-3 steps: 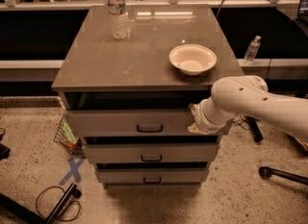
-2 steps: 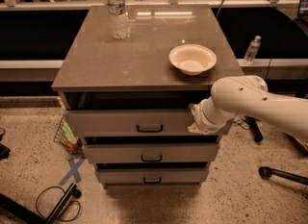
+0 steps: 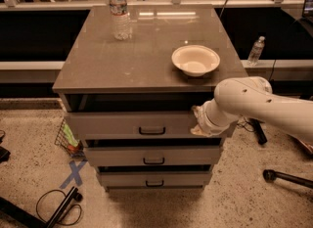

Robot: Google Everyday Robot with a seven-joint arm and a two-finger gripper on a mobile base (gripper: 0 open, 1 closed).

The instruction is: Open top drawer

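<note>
Nothing seems to have moved since a moment ago: my gripper (image 3: 199, 123) is in the same spot, right up against the right end of the top drawer (image 3: 122, 124). It is tucked in at that edge, so I cannot tell if it is spread or pressed together. My white arm (image 3: 259, 103) comes in from the right.

The top drawer is out a little way, with a dark gap above its front. Its small black handle (image 3: 152, 130) sits in the middle, left of my gripper. Two smaller drawers (image 3: 154, 154) lie below it.

On the cabinet top (image 3: 137, 56), a white bowl (image 3: 195, 59) sits near the right edge. A water bottle (image 3: 119, 11) stands upright at the far left.
</note>
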